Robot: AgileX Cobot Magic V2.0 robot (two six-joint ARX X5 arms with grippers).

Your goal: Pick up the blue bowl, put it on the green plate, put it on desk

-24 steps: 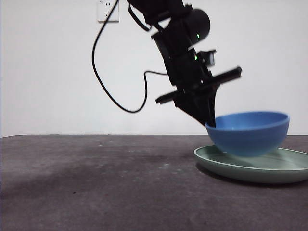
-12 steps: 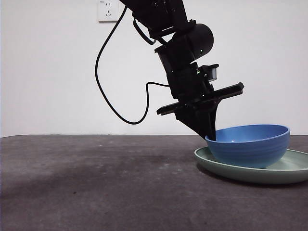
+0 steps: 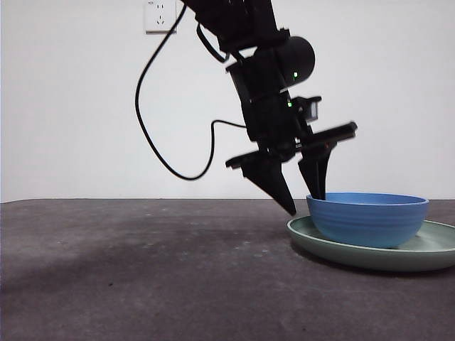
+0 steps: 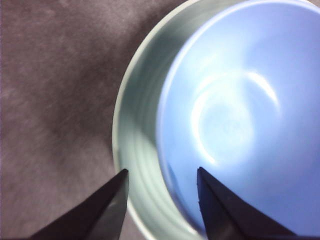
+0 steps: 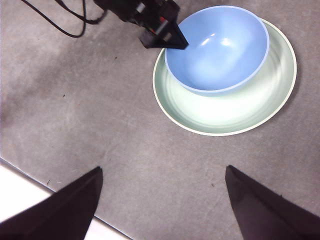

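The blue bowl (image 3: 368, 219) sits upright on the green plate (image 3: 426, 250) at the right of the desk (image 3: 142, 270). My left gripper (image 3: 306, 200) is open, its jaws astride the bowl's left rim: one inside the bowl, one outside over the plate. In the left wrist view the bowl (image 4: 240, 115) and plate (image 4: 137, 130) fill the frame beyond the gripper (image 4: 161, 174). My right gripper (image 5: 162, 172) is open and empty, high above the desk, apart from the bowl (image 5: 217, 47) and plate (image 5: 225, 107).
A black cable (image 3: 153, 106) hangs from the left arm in front of the white wall. A wall socket (image 3: 159, 15) is high on the wall. The right wrist view shows the desk's pale edge (image 5: 30, 205).
The bowl has come down from a tilted, lifted position to rest flat on the plate. My left gripper has opened and let go of the rim.
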